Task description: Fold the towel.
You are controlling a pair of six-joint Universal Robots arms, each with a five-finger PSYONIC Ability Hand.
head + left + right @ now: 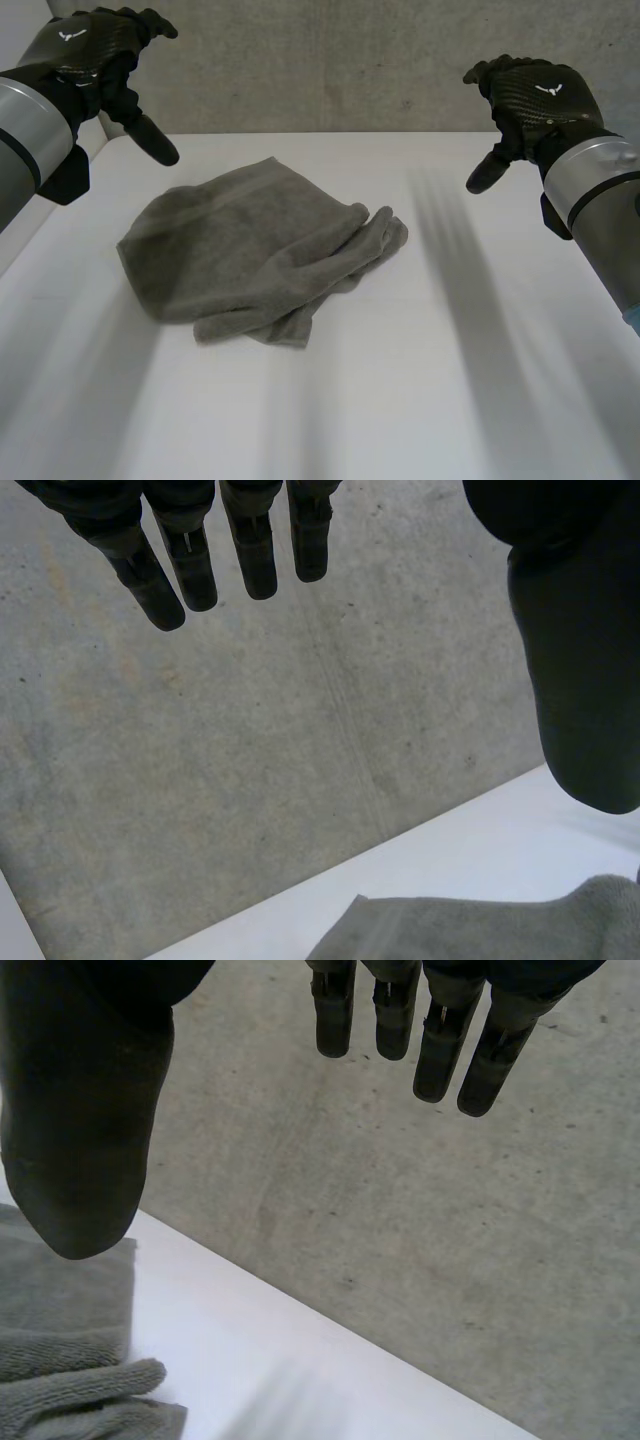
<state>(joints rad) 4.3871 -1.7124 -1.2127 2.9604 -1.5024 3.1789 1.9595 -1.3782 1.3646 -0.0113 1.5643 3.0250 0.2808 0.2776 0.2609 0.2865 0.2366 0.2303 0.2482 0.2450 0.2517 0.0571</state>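
Grey terry towel (262,250) lies bunched and loosely doubled over on the white table (420,400), left of the middle in the head view, with its thick rolled edge toward the right arm's side. Each black hand carries a small white emblem on its back — too small to read as letters. Left hand (92,55) hangs above the table's far left corner, apart from the towel, its fingers (190,565) straight and spread from the thumb, holding nothing. Right hand (528,100) hovers well off to the towel's right — fingers (440,1045) relaxed and open, likewise empty. Concrete wall (350,60) stands behind the table.
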